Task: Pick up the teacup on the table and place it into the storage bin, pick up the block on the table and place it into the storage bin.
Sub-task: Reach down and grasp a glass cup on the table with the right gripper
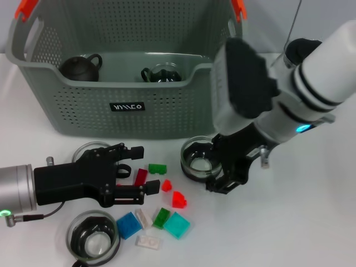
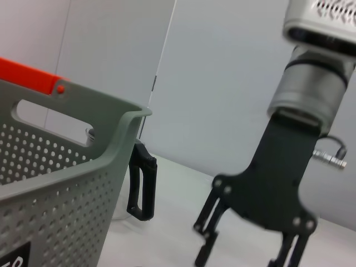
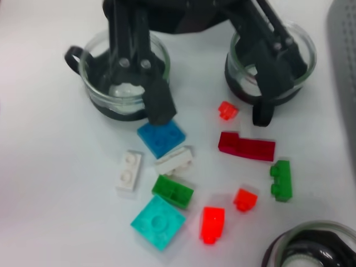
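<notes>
The right gripper (image 1: 222,167) is seen reaching down in front of the storage bin (image 1: 128,105), its black fingers spread to either side of the rim of a glass teacup (image 1: 199,158) that stands on the table (image 1: 311,222) just before the bin's front wall. The fingers are spread and not clamped; whether they touch the glass cannot be told.

The left gripper (image 1: 139,175) is held low and level before the bin, its fingers apart and gripping nothing, with a dark red block (image 1: 141,177) lying between the tips.

Scattered blocks are noted in front of the bin: a green block (image 1: 157,168), small red blocks (image 1: 178,199), a blue plate (image 1: 128,225), a teal plate (image 1: 176,225) and white pieces (image 1: 148,241). A second glass cup (image 1: 93,243) stands nearest the robot, and a third (image 1: 89,149) is partly hidden behind the left gripper.

Inside the bin a dark teapot (image 1: 80,67) and a glass cup (image 1: 161,73) are seen. Beyond the bin's right end a glass jug with black handle (image 2: 142,181) stands. Open table is left on the right of the teacup.
</notes>
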`<state>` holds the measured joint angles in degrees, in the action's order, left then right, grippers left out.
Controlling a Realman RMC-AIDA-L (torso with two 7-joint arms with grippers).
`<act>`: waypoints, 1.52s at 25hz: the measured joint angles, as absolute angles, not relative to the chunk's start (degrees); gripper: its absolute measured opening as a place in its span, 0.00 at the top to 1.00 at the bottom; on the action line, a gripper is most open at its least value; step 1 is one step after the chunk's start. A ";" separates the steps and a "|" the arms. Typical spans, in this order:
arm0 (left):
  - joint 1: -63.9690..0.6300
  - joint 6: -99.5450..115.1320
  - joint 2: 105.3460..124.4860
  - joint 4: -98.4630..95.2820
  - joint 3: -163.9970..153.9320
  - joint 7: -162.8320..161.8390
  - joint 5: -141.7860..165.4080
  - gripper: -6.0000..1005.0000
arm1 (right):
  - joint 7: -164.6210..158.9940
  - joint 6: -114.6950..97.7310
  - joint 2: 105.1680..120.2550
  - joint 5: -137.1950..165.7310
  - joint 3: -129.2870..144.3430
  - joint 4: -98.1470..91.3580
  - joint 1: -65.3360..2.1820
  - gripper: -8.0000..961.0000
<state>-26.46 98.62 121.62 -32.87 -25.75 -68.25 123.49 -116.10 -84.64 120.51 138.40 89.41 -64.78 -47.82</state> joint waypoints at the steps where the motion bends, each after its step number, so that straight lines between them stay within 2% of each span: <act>1: -26.45 98.62 121.62 -32.89 -25.75 -68.24 123.50 0.07 | -116.30 -83.13 120.57 138.40 90.52 -63.62 -48.29 0.29; 11: -26.45 98.33 121.55 -32.78 -25.75 -67.43 123.86 0.07 | -120.57 -70.18 120.87 138.07 102.05 -56.48 -51.02 0.29; 27: -26.39 98.06 121.55 -32.60 -25.75 -67.41 124.02 0.07 | -125.19 -60.39 121.17 137.45 109.05 -52.16 -51.77 0.31; 38: -25.77 97.82 121.55 -32.51 -25.75 -66.07 124.02 0.07 | -125.42 -60.83 121.17 137.07 109.46 -51.96 -51.85 0.79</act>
